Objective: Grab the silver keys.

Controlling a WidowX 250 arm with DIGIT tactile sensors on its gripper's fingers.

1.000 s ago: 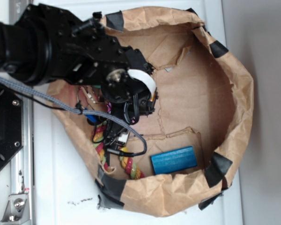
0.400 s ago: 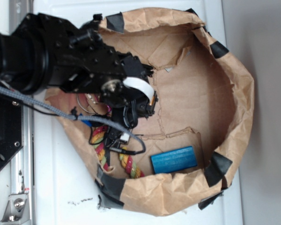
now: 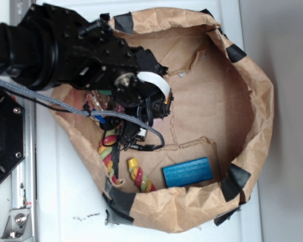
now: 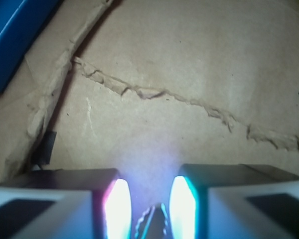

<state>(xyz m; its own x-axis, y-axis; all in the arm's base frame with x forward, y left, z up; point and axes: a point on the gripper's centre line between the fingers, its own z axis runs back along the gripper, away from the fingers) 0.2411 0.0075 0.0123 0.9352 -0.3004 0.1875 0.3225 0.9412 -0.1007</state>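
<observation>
Pincer (image 4: pixel 148 199) is narrow: bright pads close together over bare brown paper. A small toothed shape sits low in the gap, can't tell if it's clamped or even a key. Silver keys (image 3: pixel 93 96): only pale wire and metal bits show under the arm, by the paper bag (image 3: pixel 252 126) wall at 9 o'clock, above the rope toy (image 3: pixel 108 151). From the pincer they look to lie toward 9 o'clock. Long axis unreadable. Blue box (image 3: pixel 187 172) at 5 o'clock is irrelevant.
</observation>
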